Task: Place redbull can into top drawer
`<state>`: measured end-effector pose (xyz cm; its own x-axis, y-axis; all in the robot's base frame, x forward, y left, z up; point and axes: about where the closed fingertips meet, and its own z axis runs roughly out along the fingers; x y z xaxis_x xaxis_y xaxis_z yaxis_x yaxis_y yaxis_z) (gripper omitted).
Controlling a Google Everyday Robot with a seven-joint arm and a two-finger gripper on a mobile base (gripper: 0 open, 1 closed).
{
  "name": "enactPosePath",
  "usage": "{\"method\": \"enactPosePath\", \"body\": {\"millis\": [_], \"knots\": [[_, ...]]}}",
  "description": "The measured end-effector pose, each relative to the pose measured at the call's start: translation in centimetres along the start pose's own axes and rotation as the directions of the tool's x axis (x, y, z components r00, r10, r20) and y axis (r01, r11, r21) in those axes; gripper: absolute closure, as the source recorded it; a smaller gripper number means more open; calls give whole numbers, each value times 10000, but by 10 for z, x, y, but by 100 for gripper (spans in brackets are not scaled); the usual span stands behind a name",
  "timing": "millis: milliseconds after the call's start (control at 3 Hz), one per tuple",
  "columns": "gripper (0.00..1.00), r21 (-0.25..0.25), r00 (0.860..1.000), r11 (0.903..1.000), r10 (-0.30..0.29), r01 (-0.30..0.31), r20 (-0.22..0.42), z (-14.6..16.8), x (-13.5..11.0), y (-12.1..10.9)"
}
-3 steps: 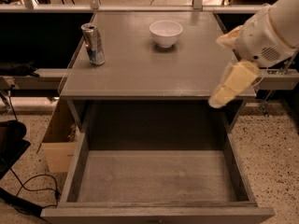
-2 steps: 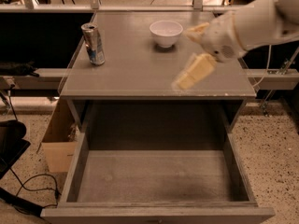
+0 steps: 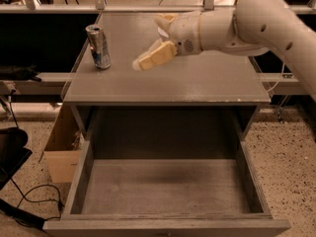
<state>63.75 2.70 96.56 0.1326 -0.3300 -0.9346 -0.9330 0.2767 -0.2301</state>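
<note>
Redbull can point(image 3: 98, 47) stands upright on the far-left part of the grey tabletop point(image 3: 197, 85), close to the left edge & nearer the front than the back. Pull-tab top faces up, silver body w/ blue patches toward the bottom. Nothing touches it.

Gripper point(image 3: 146, 42) hangs over the tabletop to the right of the can, near it but clearly apart, w/ bare tabletop between them. One pale yellowish finger point(image 3: 157, 56) points left & down toward the can's side. The 2nd finger sits higher & further back, so the jaws are spread w/ nothing between them. Gripper is blurred, so no finer detail. The white arm point(image 3: 256, 21) comes in from the upper right, crossing above the back-right part of the tabletop.

Top drawer point(image 3: 79, 179) is under the tabletop, pulled out toward the camera, approx. as wide as the tabletop. Thick side walls, flat grey bottom w/ nothing on it. Front rim runs along the bottom of the view.

A cardboard box point(image 3: 61, 149) sits on the floor point(image 3: 286, 157) just left of the drawer, against the cabinet side. A black cable point(image 3: 29, 197) lies on the speckled floor at lower left.
</note>
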Motion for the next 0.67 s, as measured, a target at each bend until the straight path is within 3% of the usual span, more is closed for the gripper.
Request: {"method": "enactPosePath", "body": {"millis": [667], "knots": [[0,-107,9995,9998,142,-139,281,25,7,-4]]}}
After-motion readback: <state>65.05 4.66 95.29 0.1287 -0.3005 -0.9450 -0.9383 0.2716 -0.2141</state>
